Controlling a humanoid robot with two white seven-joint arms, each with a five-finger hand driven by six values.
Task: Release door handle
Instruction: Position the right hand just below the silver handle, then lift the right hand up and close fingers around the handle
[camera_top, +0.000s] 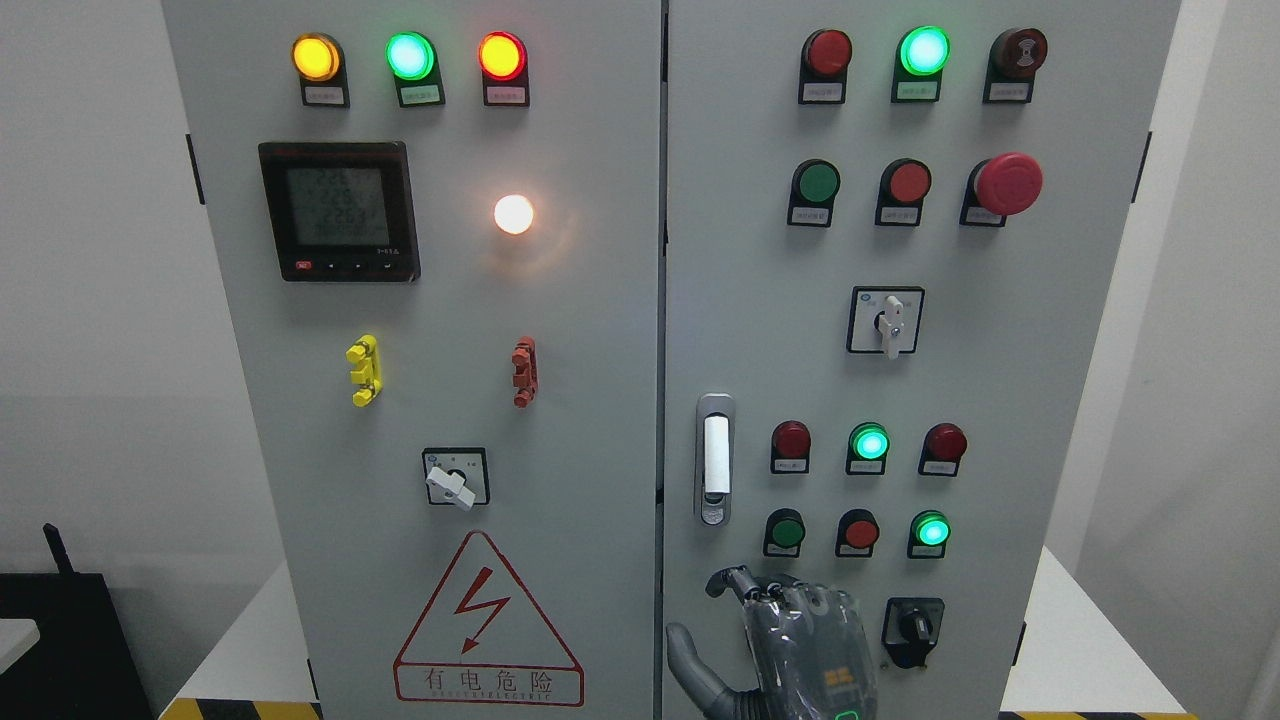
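Grey cabinet (560, 330), handle (714, 458) upright on right door's left edge, a hand (775, 640) just below it at bottom edge, apart from handle, fingers (728, 580) loosely curled, holding nothing, it is the right hand

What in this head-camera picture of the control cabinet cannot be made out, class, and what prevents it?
- Hand, head view: its arm is cut off by the bottom edge, but the thumb on the left shows it is the right hand.
- Small labels under the lamps: too small to read.
- Meter display: digits blurred.
- Black rotary switch: fully visible beside the hand.
- Door handle: fully visible, untouched.
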